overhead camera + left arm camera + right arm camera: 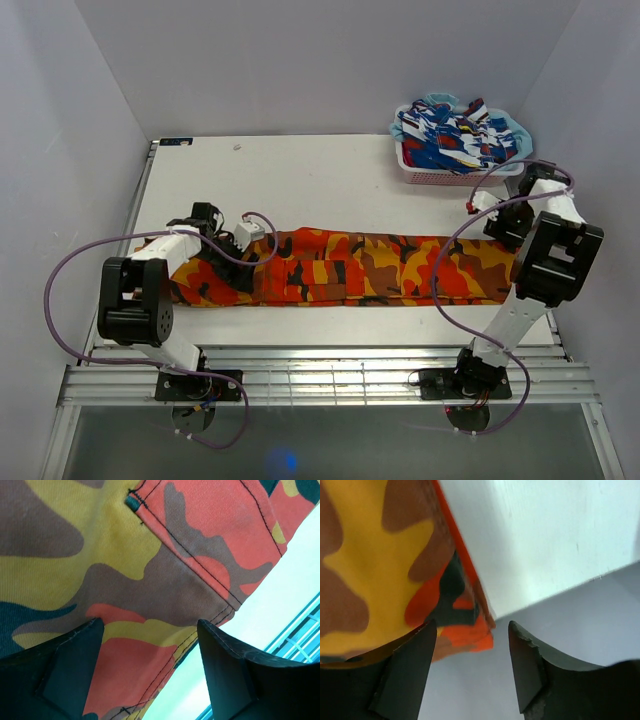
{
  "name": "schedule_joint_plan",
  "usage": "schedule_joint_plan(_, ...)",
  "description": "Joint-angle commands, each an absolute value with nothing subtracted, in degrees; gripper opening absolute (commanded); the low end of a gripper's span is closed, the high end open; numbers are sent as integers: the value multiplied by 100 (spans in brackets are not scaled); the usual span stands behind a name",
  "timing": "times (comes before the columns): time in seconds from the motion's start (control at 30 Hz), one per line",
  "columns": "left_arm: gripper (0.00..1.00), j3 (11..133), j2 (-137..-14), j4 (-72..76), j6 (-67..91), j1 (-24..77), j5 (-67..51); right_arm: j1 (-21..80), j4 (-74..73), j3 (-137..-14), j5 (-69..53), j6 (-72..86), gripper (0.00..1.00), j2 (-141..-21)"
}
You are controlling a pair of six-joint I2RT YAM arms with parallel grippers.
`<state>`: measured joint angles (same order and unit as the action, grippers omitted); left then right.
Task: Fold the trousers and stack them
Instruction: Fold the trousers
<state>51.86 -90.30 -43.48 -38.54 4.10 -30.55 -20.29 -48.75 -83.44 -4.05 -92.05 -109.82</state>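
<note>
The trousers (350, 268) lie folded lengthwise in a long orange, red and yellow camouflage band across the table. My left gripper (228, 252) hovers over their left end. In the left wrist view it (150, 650) is open, and the stitched edge of the trousers (150, 555) runs below the gap between its fingers. My right gripper (508, 232) is at the right end. In the right wrist view it (472, 650) stands open, with a corner of the trousers (465, 630) just beyond its left finger (405, 675) and nothing pinched.
A pink basket (440, 178) heaped with blue, white and red clothes stands at the back right corner. Grey walls close in the table (300, 180) on three sides. Metal rails (320, 375) run along the near edge by the arm bases.
</note>
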Motion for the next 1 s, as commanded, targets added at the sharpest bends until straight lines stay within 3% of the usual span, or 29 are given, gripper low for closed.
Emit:
schedule_joint_plan(0.0, 87, 5265, -8737, -4482, -3867, 325, -3287, -2415, -5437, -8499, -755, -9456, 66, -10137)
schedule_joint_plan(0.1, 87, 5265, -8692, -4482, -3850, 308, -3348, -2653, -5747, -8114, -765, -10096, 65, -9434)
schedule_joint_plan(0.3, 88, 5326, -8736, -4447, -3823, 290, -3489, -3295, -4888, -5821, -563, -11423, 63, -7957)
schedule_joint_plan(0.47, 88, 5414, -8745, -4473, -3814, 273, -3524, -3498, -3905, -4766, -597, -11522, 67, -7673)
schedule_joint_plan(0.67, 88, 5353, -8649, -4482, -3815, 255, -3472, -3507, -3481, -4509, -466, -11618, 68, -7839)
schedule_joint_plan(0.73, 88, 5344, -8640, -4482, -3823, 255, -3463, -3516, -3209, -4421, -361, -11672, 63, -7963)
schedule_joint_plan(0.83, 88, 5344, -8622, -4482, -3806, 237, -3445, -3516, -2640, -4298, -387, -11759, 43, -7963)
schedule_joint_plan(0.93, 88, 5361, -8622, -4474, -3814, 237, -3384, -3516, -2321, -4254, -465, -12005, 8, -7875)
schedule_joint_plan(0.97, 88, 5387, -8631, -4474, -3814, 220, -3375, -3516, -2320, -4289, -518, -12058, 8, -7840)
